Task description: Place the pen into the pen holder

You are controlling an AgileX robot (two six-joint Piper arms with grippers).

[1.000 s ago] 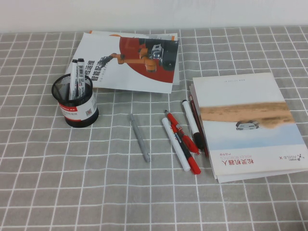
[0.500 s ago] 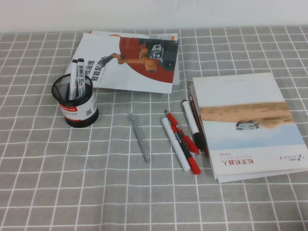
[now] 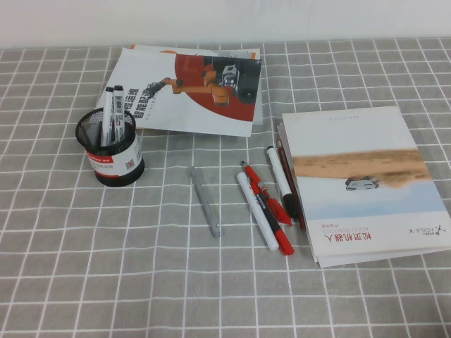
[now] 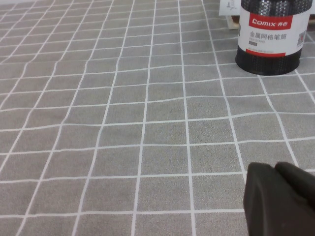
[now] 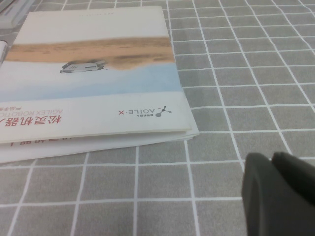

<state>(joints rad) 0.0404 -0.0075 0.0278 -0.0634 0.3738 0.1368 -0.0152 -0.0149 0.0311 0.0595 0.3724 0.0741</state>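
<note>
The pen [image 3: 256,211], a white-barrelled marker, lies on the checked cloth mid-table, beside two red pens [image 3: 269,205]. The pen holder [image 3: 113,151], a black mesh cup with a red-and-white band, stands at the left with two markers upright in it. No arm shows in the high view. In the left wrist view my left gripper [image 4: 273,167] hovers over bare cloth, shut and empty, with the pen holder [image 4: 269,37] some way ahead of it. My right gripper [image 5: 269,156] is shut and empty over the cloth, close to a corner of the book [image 5: 88,69].
A white marker with a black cap [image 3: 282,182] lies against the book [image 3: 359,183] at the right. A slim grey pen [image 3: 204,201] lies left of the pens. A booklet [image 3: 190,88] lies at the back behind the holder.
</note>
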